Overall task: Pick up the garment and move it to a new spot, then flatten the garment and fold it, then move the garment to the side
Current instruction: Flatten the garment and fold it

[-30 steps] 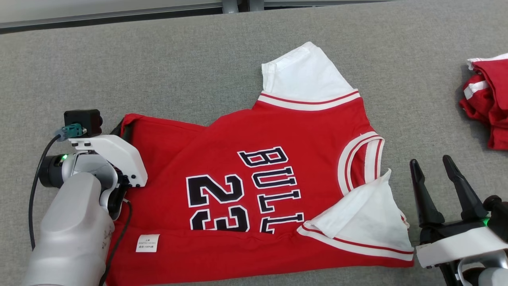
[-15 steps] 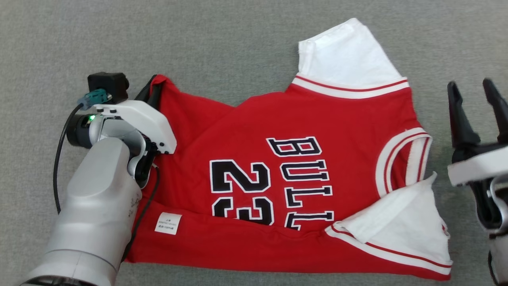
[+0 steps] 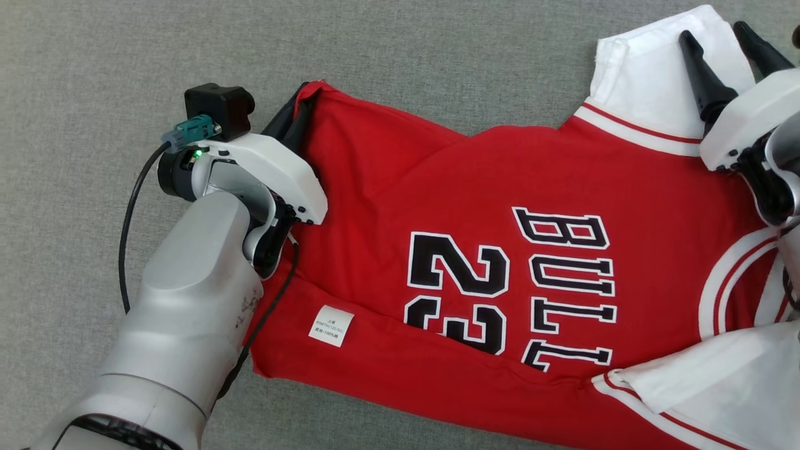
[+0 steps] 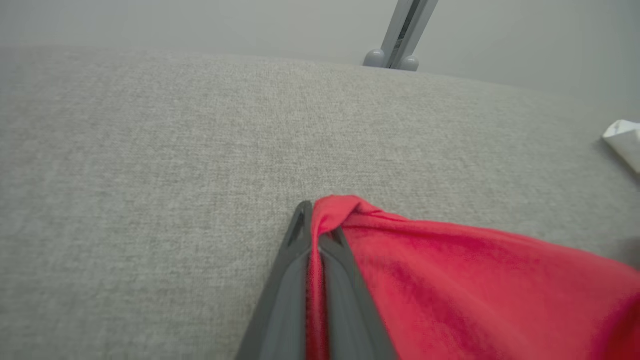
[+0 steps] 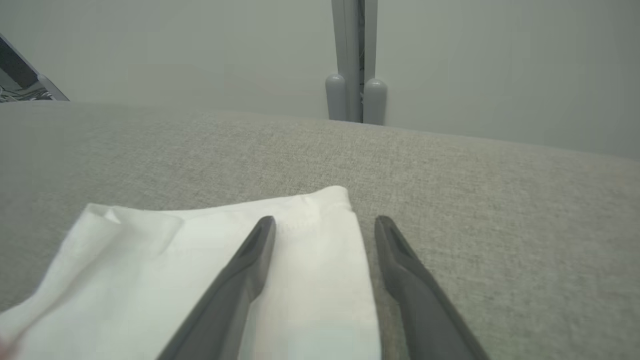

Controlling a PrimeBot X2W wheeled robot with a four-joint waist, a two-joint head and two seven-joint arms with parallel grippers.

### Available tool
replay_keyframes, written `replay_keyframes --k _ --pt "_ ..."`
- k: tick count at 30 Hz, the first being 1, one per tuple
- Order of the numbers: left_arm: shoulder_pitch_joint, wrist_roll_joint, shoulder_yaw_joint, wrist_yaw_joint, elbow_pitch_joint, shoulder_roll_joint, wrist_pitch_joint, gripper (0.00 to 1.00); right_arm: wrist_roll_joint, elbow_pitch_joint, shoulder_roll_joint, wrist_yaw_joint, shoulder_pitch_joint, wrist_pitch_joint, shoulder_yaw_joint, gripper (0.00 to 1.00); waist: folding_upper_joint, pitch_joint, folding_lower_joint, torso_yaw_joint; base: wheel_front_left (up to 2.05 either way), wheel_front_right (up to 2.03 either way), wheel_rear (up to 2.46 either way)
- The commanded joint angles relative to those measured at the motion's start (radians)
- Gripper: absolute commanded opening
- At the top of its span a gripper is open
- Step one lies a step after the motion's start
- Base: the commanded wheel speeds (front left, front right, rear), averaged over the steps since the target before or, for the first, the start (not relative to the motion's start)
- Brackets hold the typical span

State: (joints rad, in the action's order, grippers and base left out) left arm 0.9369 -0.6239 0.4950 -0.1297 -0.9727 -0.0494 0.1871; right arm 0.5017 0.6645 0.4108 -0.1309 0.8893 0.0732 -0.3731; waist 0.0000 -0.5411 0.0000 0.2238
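Now | L tool [image 4: 316, 224] pinching jersey [image 3: 437, 187] hem corner | R tool [image 5: 325, 222] wide, astride white sleeve [image 5: 175, 240] edge

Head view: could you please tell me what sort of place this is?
Probably a lab bench for garment folding: a grey fabric-covered tabletop, a red jersey spread on it, a plain wall and grey post behind.

The red garment [image 3: 437, 181] reads "BULL" — and "23".

Garment [image 3: 437, 187] cut off at rt/bottom edge.
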Motion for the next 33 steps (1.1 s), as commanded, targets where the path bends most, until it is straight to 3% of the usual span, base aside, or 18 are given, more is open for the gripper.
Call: replay_keyframes --k 1,5,6,7,11,18,27,33 --pt "-0.001 -0.024 0.026 0.001 0.000 -0.003 0.003 0.00 0.018 0.046 0.008 0.000 0.037 0.018 -0.014 1.00 0.0000 -0.001 0.0000 0.010 0.00 0.00 0.00" --pt "0.010 -0.073 0.082 0.016 0.001 -0.003 0.016 0.00 0.051 0.144 -0.003 0.000 0.097 0.090 -0.075 1.00 0.0000 0.004 0.0000 0.015 0.00 0.00 0.00" --pt "0.012 -0.084 0.092 0.020 -0.002 -0.003 0.020 0.00 0.059 0.155 -0.002 0.000 0.109 0.096 -0.089 0.25 0.0000 0.006 0.0000 0.014 0.00 0.00 0.00" --pt "0.012 -0.094 0.101 0.023 -0.005 -0.003 0.024 0.00 0.070 0.163 -0.001 0.000 0.120 0.101 -0.101 0.00 0.0000 0.009 0.0000 0.013 0.00 0.00 0.00" --pt "0.014 -0.121 0.110 0.038 -0.028 -0.004 0.044 0.00 0.104 0.150 0.008 0.000 0.135 0.040 -0.136 0.00 0.0000 0.027 0.0000 -0.004 0.00 0.00 0.00" --pt "-0.042 -0.138 0.048 0.056 -0.023 -0.037 0.077 0.00 0.168 0.062 0.003 0.000 0.023 -0.184 -0.149 0.00 0.0000 0.101 0.0000 -0.069 0.00 0.00 0.00" --pt "-0.243 -0.084 -0.065 0.114 0.224 -0.118 0.078 0.00 0.205 -0.121 0.045 0.000 -0.238 -0.308 -0.111 0.00 0.0000 0.209 0.0000 -0.124 0.00 0.00 0.00" --pt "-0.428 -0.103 -0.087 0.143 0.392 -0.158 0.072 0.00 0.209 -0.269 0.012 0.000 -0.469 -0.323 -0.045 0.00 0.0000 0.285 0.0000 -0.151 0.00 0.00 0.00"
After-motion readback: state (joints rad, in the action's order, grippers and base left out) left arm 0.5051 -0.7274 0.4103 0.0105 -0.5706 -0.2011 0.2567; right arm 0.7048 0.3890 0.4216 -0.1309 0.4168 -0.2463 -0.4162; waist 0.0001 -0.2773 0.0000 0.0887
